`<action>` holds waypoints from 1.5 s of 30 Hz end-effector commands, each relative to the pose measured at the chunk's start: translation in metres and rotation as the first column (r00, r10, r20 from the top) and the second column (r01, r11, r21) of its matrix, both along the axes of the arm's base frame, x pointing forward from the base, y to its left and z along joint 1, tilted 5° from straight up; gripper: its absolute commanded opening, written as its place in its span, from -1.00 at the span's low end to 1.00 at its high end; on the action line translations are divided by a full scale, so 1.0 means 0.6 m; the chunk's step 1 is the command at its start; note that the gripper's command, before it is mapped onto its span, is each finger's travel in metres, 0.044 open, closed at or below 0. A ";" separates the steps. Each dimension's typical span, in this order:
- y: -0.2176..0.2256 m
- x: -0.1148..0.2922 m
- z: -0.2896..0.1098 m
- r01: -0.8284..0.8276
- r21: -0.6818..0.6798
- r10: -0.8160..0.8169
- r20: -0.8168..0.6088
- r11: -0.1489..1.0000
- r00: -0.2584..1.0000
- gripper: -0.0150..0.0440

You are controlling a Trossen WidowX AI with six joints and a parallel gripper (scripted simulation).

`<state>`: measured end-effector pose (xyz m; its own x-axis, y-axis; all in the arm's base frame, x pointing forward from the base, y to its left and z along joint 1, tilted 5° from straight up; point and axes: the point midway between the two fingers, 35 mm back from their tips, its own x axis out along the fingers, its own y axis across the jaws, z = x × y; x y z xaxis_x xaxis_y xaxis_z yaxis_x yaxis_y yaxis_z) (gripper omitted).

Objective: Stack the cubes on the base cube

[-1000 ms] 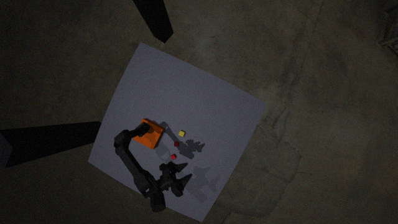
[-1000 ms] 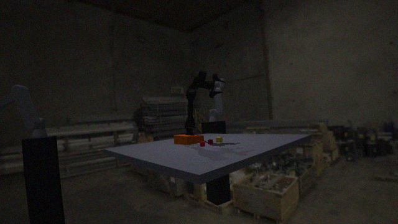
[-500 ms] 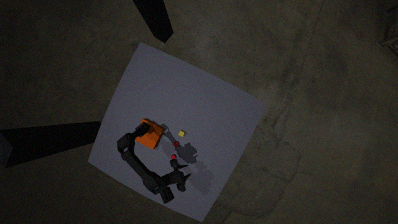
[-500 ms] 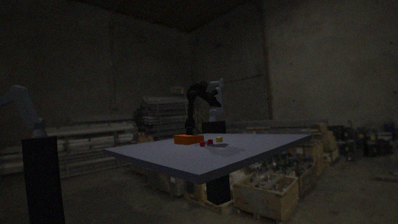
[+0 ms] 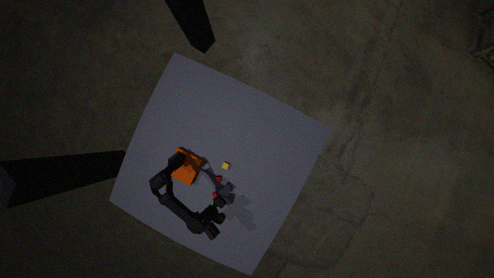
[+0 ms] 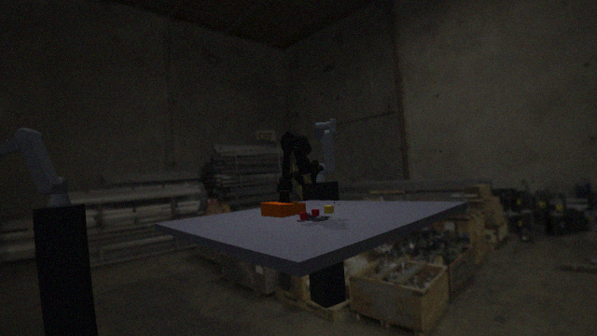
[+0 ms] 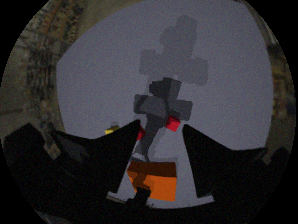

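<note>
- We see the pincer [image 5: 219,196] above the bench [image 5: 247,116], its fingers partly apart and holding nothing.
- One red cube [image 5: 214,195] lies just by the fingers, the other red cube [image 5: 218,178] close beside it.
- The yellow cube [image 5: 225,166] sits toward the bench middle.
- The orange base [image 5: 187,169] lies nearer the bench's left corner.

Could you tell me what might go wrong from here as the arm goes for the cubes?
1. The jaws are open and hold nothing, right beside one red cube. In the wrist view it sits off to one side, so a finger may nudge it rather than straddle it.
2. The second red cube and the yellow cube lie close by; a careless lift or swing could bump them.
3. The cubes are small in dim light, so a corner placement may end up off-centre.
</note>
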<state>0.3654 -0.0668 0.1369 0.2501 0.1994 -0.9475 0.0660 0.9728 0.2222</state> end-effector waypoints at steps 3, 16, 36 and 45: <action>-0.033 -0.053 -0.050 0.255 -0.109 -0.273 -0.212 0.961 0.938 0.41; -0.027 -0.049 -0.145 0.263 -0.114 -0.283 -0.218 0.958 0.934 0.41; -0.023 -0.046 -0.203 0.263 -0.114 -0.283 -0.218 0.958 0.934 0.41; -0.021 -0.045 -0.227 0.263 -0.114 -0.283 -0.219 0.958 0.934 0.41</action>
<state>0.3412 -0.0796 0.0072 0.0679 0.0762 -0.9948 0.3676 0.9250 0.0960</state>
